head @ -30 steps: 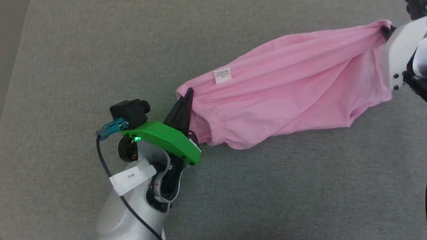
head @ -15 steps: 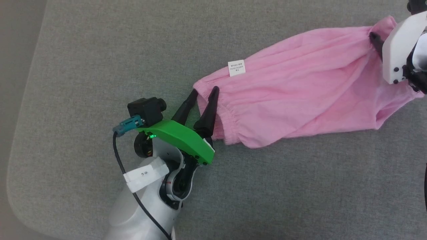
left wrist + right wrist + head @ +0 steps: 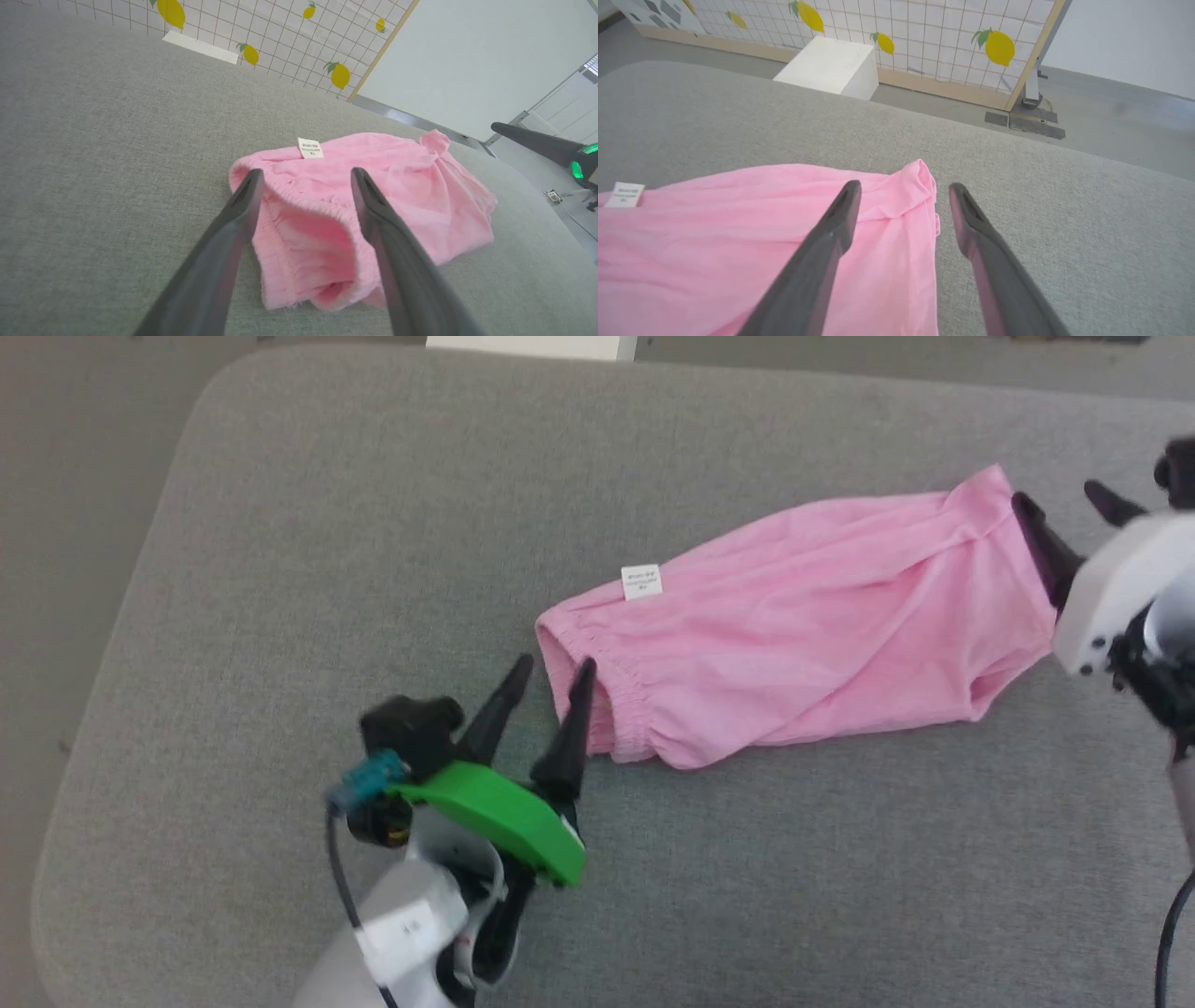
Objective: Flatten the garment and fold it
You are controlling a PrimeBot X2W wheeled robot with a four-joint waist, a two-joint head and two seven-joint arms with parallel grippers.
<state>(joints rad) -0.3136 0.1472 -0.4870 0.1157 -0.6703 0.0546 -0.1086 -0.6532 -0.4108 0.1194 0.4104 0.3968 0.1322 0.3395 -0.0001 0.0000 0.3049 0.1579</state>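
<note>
Garment [image 3: 794, 625] lies on cushion [image 3: 373, 523]; left gripper [image 3: 555, 663], right gripper [image 3: 1056, 495] spread wide.

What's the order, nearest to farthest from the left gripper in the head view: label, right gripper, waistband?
1. Waistband, right at the left gripper.
2. Label, on the far edge of the garment.
3. Right gripper, at its other end.

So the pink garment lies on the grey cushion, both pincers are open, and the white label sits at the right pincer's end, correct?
Not quite: the label sits at the waistband end of the garment, by the left pincer, as the head view shows. The rest holds.
</note>
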